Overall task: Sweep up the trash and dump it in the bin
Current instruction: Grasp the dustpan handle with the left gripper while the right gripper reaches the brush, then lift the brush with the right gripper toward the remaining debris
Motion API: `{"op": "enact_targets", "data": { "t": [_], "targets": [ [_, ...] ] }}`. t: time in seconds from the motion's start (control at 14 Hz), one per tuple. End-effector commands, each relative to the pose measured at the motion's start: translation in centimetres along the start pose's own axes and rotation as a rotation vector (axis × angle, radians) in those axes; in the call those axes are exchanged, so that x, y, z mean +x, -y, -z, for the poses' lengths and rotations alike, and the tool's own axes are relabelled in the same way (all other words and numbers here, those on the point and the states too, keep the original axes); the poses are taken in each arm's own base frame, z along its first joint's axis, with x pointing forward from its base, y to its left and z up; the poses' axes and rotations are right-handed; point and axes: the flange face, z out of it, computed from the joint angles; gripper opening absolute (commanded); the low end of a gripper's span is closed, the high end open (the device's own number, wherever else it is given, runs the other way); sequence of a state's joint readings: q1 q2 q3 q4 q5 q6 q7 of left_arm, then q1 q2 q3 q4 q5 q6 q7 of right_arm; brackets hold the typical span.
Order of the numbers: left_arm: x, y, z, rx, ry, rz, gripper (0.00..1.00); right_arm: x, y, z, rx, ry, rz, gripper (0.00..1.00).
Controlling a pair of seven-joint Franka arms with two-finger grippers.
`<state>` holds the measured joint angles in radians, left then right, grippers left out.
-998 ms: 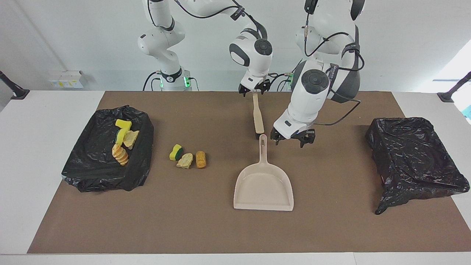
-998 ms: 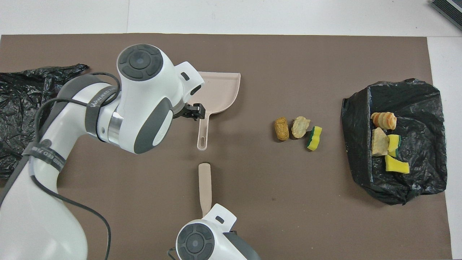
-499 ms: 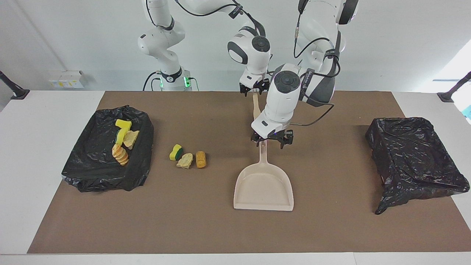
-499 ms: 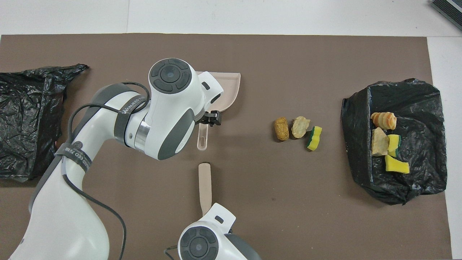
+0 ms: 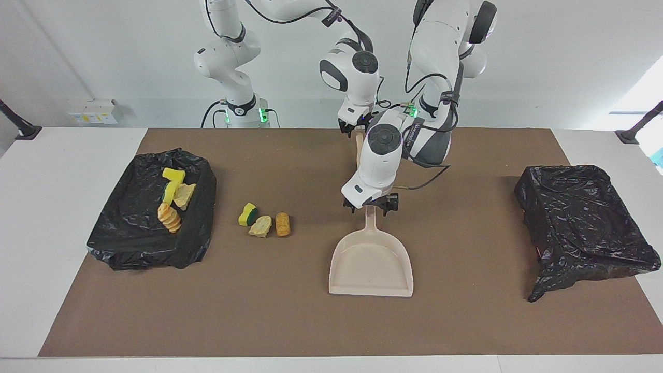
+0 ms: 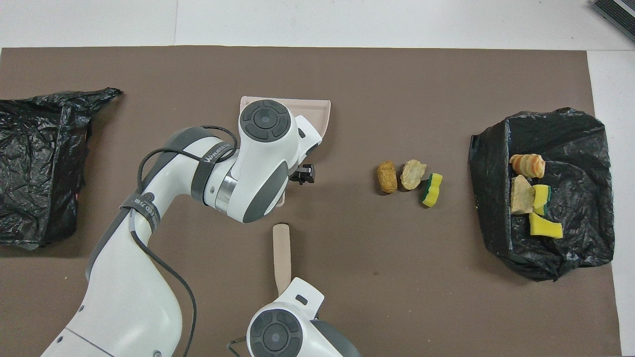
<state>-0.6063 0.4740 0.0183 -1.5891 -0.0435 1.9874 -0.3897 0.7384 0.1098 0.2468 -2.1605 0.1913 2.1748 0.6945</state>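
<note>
Left gripper (image 5: 370, 205) hangs low over the handle of the dustpan (image 5: 371, 267), its jaws apart on either side and not clamped. Right gripper (image 5: 356, 127) sits at the top of the brush handle (image 6: 282, 248); whether it has clamped I cannot tell. Three trash pieces (image 5: 264, 221) lie loose between the dustpan and the lined bin (image 5: 129, 243), which holds four more. Closing off-centre could skid or twist the light pan, and a weak hold on the brush would likely let it pivot mid-sweep.

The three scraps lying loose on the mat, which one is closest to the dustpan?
The orange-brown chunk, at the end of the row toward the dustpan; the pale chunk and green-sided sponge lie nearer the bin.
</note>
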Motion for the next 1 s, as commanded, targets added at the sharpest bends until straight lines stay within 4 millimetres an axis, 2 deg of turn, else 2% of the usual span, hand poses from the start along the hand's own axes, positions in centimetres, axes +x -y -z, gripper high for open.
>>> {"op": "enact_targets", "data": {
  "t": [0.0, 0.07, 0.14, 0.29, 0.43, 0.5, 0.57, 0.78, 0.86, 0.93],
  "targets": [
    [-1.4, -0.5, -0.1, 0.0, 0.015, 0.004, 0.54, 0.6, -0.3, 0.2, 0.037, 0.0, 0.018, 0.0],
    [-1.5, -0.5, -0.4, 0.003, 0.022, 0.003, 0.1, 0.8, -0.2, 0.3, 0.035, 0.006, 0.015, 0.0],
    [-1.4, -0.2, -0.3, 0.004, 0.021, 0.005, 0.0, 1.0, -0.1, 0.5, 0.034, 0.009, 0.012, 0.0],
    [-0.9, 0.5, 0.3, -0.001, 0.01, 0.011, 0.0, 1.0, -0.3, 0.8, 0.024, 0.018, 0.0, 0.0],
    [-0.5, 1.6, 1.9, -0.001, -0.016, 0.017, 0.0, 1.7, -1.7, 2.5, 0.02, 0.023, -0.027, 0.0],
    [-0.1, 2.9, 2.6, -0.002, -0.028, 0.025, 0.0, 1.9, -2.8, 3.9, 0.007, 0.032, -0.03, 0.0],
    [0.1, 3.7, 3.4, -0.009, -0.04, 0.027, 0.0, 1.9, -4.2, 5.2, -0.01, 0.043, -0.039, 0.0],
    [0.3, 4.3, 3.1, -0.012, -0.047, 0.008, 0.0, 1.9, -9.5, 9.2, -0.042, 0.095, -0.02, 0.0],
    [0.1, 4.2, 2.9, -0.016, -0.054, 0.009, 0.0, 2.1, -11.4, 10.4, -0.054, 0.103, -0.031, 0.0],
    [-0.8, 4.9, 1.6, -0.018, -0.057, 0.014, 0.0, 2.2, -13.1, 11.3, -0.088, 0.098, -0.034, 0.0]
  ]
}}
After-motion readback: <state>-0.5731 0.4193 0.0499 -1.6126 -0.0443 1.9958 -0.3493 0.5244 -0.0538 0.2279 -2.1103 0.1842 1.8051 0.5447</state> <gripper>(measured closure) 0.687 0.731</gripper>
